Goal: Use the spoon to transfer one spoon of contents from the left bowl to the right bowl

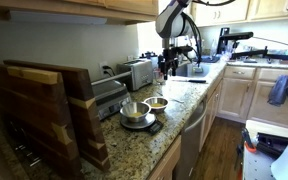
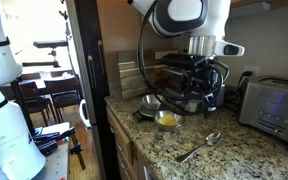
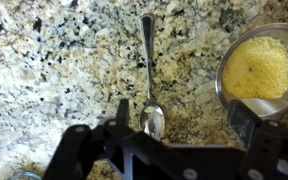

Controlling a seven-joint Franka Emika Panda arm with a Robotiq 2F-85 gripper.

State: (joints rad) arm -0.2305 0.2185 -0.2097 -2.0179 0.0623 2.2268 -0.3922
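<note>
Exterior view: the gripper [image 1: 167, 70] hangs over the granite counter [image 1: 184, 100], right beside the two bowls. The steel bowl [image 1: 134, 110] and the small yellow-lined bowl [image 1: 157, 103] sit just beside each other.
Exterior view: and there's the spoon [image 2: 200, 147], flat on the granite, apart from both bowls (toaster [image 2: 274, 105] off to the side).
Wrist view: claw spread wide, gripping nothing. The spoon's scoop end lies between the fingers [image 3: 122, 115], handle pointing away. The small yellow-lined bowl, full of yellow grains, is at the frame's edge.
</note>
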